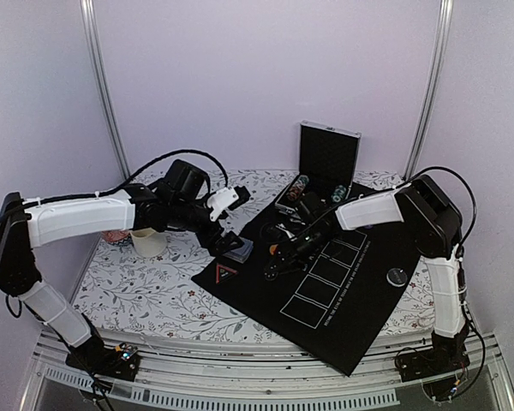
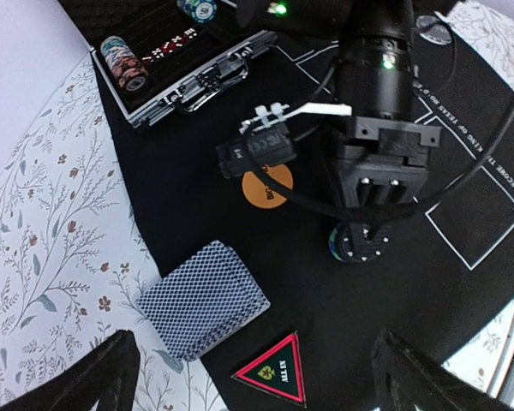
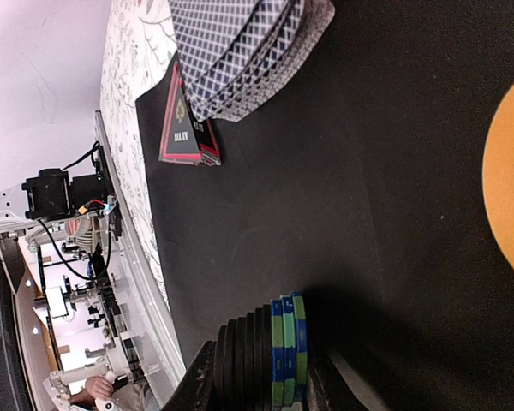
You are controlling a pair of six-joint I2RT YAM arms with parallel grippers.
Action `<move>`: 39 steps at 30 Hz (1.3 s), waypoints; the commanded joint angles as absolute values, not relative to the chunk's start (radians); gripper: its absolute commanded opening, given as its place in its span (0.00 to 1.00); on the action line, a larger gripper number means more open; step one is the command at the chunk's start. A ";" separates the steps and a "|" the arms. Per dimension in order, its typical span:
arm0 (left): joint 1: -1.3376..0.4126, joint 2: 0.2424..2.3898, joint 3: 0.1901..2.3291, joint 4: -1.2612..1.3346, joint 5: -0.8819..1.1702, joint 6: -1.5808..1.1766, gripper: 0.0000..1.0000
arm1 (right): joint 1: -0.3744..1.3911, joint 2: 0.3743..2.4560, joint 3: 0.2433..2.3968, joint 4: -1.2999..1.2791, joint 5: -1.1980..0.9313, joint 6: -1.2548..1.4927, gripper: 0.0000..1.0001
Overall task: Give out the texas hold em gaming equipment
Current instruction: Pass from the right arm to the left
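Stack of round black and green-striped poker chips (image 3: 278, 342) is clamped at the flat end faces by right hand (image 3: 261, 390) on black felt mat (image 3: 368, 214); judged rigid, slippery, easily sheared. Left hand (image 2: 257, 385) gapes empty.

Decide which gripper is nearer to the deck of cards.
Left. The left gripper hovers open close by the deck of cards; the right gripper sits farther off, shut on a chip stack.

Robot lab cell, plain lilac walls (image 1: 265, 68), aluminium posts (image 1: 105, 94), floral-clothed table (image 1: 128, 291)
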State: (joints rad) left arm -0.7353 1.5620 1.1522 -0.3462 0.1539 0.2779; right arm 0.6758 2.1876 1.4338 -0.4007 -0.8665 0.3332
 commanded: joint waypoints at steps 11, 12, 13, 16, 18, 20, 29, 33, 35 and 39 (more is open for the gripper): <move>-0.903 1.764 1.060 -0.031 0.142 0.603 0.98 | 0.627 2.257 1.360 -0.252 -1.045 0.367 0.03; -0.904 1.791 1.072 -0.026 0.138 0.625 0.98 | 0.623 2.261 1.357 -0.247 -1.052 0.368 0.03; -0.904 1.818 1.085 -0.029 0.138 0.639 0.96 | 0.620 2.268 1.354 -0.243 -1.055 0.369 0.03; -0.903 1.888 1.126 -0.073 0.166 0.691 0.91 | 0.612 2.285 1.347 -0.220 -1.083 0.378 0.02; -0.901 1.928 1.152 -0.088 0.191 0.702 0.90 | 0.611 2.297 1.348 -0.211 -1.092 0.386 0.02; -0.899 1.952 1.192 -0.126 0.210 0.711 0.88 | 0.610 2.301 1.353 -0.213 -1.091 0.387 0.03; -0.877 2.081 1.376 -0.299 0.307 0.808 0.73 | 0.610 2.321 1.365 -0.205 -1.097 0.398 0.03; -0.860 2.129 1.443 -0.374 0.369 0.829 0.66 | 0.609 2.336 1.382 -0.209 -1.086 0.411 0.03; -0.858 2.130 1.443 -0.372 0.381 0.837 0.65 | 0.609 2.339 1.389 -0.217 -1.076 0.412 0.03; -0.858 2.136 1.444 -0.365 0.388 0.849 0.60 | 0.610 2.339 1.394 -0.222 -1.063 0.418 0.03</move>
State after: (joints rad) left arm -0.8623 2.1250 1.4181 -0.3439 0.3294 0.8234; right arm 0.6010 2.2959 1.3827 -0.2039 -1.1465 0.4156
